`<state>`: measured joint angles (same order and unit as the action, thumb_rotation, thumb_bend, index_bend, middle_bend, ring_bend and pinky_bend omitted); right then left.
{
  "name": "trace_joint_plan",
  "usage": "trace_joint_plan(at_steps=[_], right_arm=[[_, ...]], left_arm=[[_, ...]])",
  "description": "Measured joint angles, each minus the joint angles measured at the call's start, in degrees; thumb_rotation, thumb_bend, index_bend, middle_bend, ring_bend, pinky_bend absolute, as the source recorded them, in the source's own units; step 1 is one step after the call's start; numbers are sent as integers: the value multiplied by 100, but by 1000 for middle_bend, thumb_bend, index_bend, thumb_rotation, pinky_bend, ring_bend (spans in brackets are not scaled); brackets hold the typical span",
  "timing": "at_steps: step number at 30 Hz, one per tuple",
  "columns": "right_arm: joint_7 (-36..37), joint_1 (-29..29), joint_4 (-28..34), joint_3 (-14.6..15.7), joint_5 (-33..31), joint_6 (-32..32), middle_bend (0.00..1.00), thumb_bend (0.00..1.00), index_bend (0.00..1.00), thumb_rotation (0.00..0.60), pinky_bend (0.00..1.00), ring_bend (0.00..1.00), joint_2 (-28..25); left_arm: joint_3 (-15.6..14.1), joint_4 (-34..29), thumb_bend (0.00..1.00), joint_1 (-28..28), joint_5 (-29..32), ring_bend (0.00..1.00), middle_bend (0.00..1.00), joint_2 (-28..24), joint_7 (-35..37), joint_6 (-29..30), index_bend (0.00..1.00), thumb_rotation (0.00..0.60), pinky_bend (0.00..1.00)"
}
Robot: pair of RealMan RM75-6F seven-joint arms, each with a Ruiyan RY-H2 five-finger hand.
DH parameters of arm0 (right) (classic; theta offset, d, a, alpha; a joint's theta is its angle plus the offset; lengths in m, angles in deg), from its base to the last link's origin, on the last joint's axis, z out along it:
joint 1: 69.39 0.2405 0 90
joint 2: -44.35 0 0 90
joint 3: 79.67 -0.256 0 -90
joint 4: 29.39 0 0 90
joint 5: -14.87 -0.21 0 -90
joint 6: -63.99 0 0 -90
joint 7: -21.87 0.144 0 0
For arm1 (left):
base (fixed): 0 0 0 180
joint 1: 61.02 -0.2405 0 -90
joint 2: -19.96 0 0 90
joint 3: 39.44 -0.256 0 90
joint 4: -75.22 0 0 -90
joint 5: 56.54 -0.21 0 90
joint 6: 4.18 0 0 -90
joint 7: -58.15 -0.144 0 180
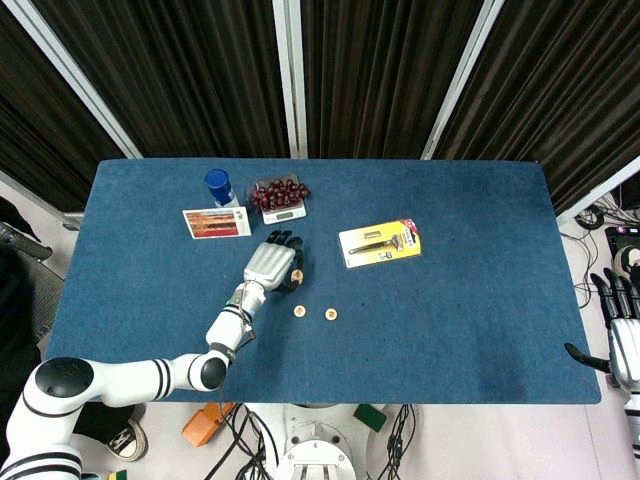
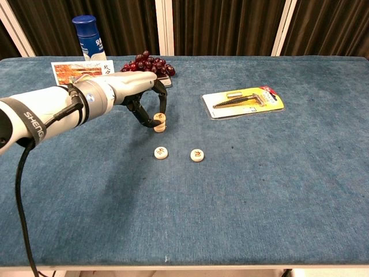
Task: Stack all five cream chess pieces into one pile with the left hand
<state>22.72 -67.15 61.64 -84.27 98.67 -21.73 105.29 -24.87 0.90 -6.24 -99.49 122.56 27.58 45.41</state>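
Observation:
My left hand (image 2: 135, 92) reaches in from the left, and its thumb and a finger pinch the top cream chess piece (image 2: 159, 118) of a short pile (image 2: 159, 126). In the head view the top piece of that pile (image 1: 297, 276) shows beside the left hand's fingers. Two more cream pieces lie flat nearer the front: one (image 2: 161, 152) just below the pile and one (image 2: 197, 154) to its right; the head view shows both of them too (image 1: 299, 311) (image 1: 331, 314). My right hand (image 1: 625, 335) hangs off the table's right edge with its fingers apart and holds nothing.
A blue bottle (image 2: 90, 36), a picture card (image 2: 81, 69) and grapes on a small scale (image 2: 149, 63) stand behind the left hand. A yellow packaged tool (image 2: 245, 101) lies to the right of the pile.

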Motion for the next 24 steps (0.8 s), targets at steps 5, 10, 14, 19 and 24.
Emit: trace_joint_plan(at_steps=[5,10,14,19,24], right_arm=[[-17,6,21,-6,-8,8,24,153,0,600,37,0,-5],[-26,0,32,-6,-13,0,24,153,0,600,37,0,-7],[-20,-6,28,-8,-20,-9,24,153,0,600,36,0,-3],[-18,-11,25,-9,-21,-13,24,153,0,600,37,0,-7],[-15,2,21,-6,-9,5,24,153,0,600,36,0,-1]], left_arm=[[-32,-5,339,11,-10,0,117,-19,55,-18,431,600,0],[-69,-21,335,27,-38,0,117,-10,95,-15,431,600,0],[-95,-34,332,36,-68,0,115,-3,100,6,431,600,0],[-119,-89,326,24,-150,0,99,-11,91,137,420,600,0],[-153,-369,323,-46,-415,0,99,-125,175,281,420,600,0]])
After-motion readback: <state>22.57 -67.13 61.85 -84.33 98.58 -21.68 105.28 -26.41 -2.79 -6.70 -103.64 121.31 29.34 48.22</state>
